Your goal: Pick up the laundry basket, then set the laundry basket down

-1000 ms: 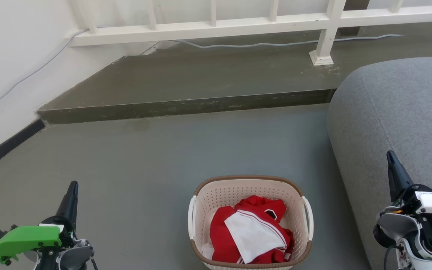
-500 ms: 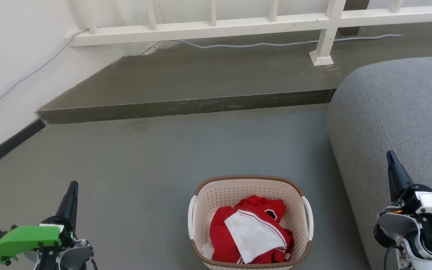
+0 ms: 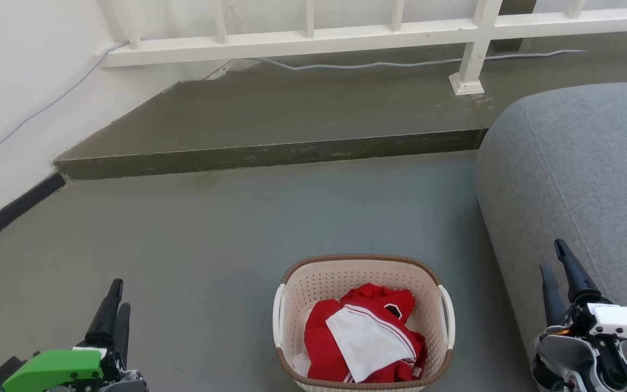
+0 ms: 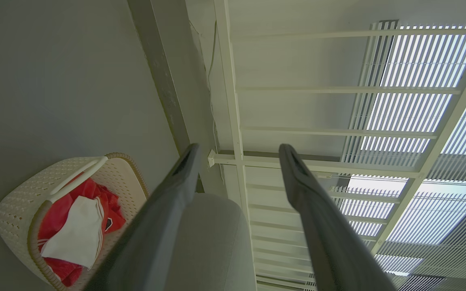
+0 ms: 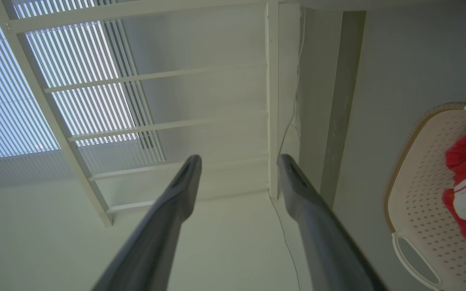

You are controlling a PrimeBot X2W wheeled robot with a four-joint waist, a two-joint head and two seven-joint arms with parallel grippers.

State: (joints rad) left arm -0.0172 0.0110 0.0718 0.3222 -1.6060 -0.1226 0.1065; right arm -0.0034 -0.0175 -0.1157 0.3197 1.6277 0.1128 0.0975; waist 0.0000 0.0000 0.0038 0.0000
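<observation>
On the floor (image 3: 210,245) between both parted jaws, untouched: laundry basket (image 3: 335,286)

Head view: the laundry basket (image 3: 340,280) is looked down on from above, near.
Wrist views: turned sideways, pointed from either side toward the white railing (image 4: 235,121).
Shared: laundry basket, white railing.

Seeing a rounded grey fabric sofa (image 3: 580,163) at right, a white slatted railing (image 3: 346,37) standing on a raised dark concrete step (image 3: 292,114), a thin grey cable (image 3: 379,65) running beneath.
</observation>
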